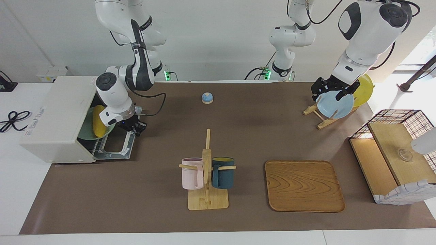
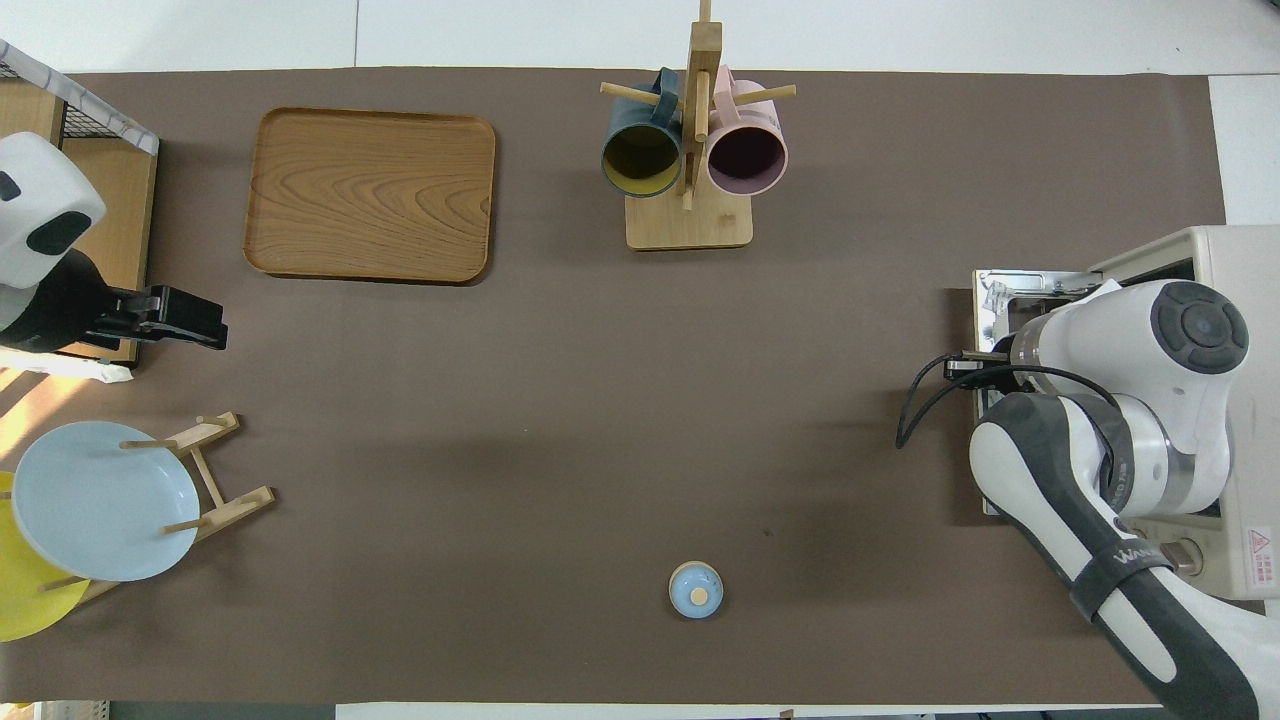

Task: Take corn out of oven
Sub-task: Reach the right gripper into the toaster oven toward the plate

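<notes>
Nearest the robots, a small blue lidded bowl (image 1: 207,98) sits mid-tabletop near their edge. Left pincer (image 1: 329,89) hangs beside the plate rack (image 1: 322,115) at the left arm's end, waiting; fingers apart, holding nothing. Right pincer (image 1: 133,126) is low over the oven's (image 1: 54,119) dropped door at the right arm's end; can't tell its finger state. Corn (image 1: 98,120) lies on a green plate (image 1: 87,131) inside the oven. Farther out: mug tree (image 1: 207,177), wooden tray (image 1: 304,185).

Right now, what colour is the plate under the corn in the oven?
Pale green; the plate shows best in the facing view, under the yellow corn inside the oven.
</notes>
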Motion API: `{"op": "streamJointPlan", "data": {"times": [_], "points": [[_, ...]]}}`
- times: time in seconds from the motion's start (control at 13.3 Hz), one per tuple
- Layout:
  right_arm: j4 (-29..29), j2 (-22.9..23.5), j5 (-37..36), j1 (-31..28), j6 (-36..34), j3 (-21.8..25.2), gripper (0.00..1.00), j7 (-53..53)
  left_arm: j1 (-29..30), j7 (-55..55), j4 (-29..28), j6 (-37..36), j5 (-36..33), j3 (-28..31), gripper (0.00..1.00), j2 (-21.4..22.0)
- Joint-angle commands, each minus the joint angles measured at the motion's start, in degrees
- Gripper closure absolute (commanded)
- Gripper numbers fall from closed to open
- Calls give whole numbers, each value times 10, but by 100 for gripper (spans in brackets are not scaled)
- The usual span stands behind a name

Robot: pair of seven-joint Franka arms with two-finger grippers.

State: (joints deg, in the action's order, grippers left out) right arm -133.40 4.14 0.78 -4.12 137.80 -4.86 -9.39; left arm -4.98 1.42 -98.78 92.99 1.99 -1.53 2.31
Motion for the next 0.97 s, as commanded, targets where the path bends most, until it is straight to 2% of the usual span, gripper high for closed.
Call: {"op": "streamJointPlan", "data": {"times": [0.0,0.22,0.38,0.6,0.75,0.9], "points": [[-28,-11,3,-3,15,9,100,-4,5,1,-12,2,-10,-4,0,14],[-19,-7,47,30,15,8,100,-20,5,1,-12,2,-10,-5,0,14],[10,-5,81,66,-3,7,100,-34,5,1,-12,2,-10,-4,0,14],[80,-20,76,70,-126,12,100,-38,5,1,-12,2,-10,-4,0,13],[105,-48,36,48,-201,14,100,-38,5,1,-12,2,-10,-5,0,14],[105,-70,-7,23,-227,14,62,-38,5,1,-12,2,-10,-4,0,13]]}}
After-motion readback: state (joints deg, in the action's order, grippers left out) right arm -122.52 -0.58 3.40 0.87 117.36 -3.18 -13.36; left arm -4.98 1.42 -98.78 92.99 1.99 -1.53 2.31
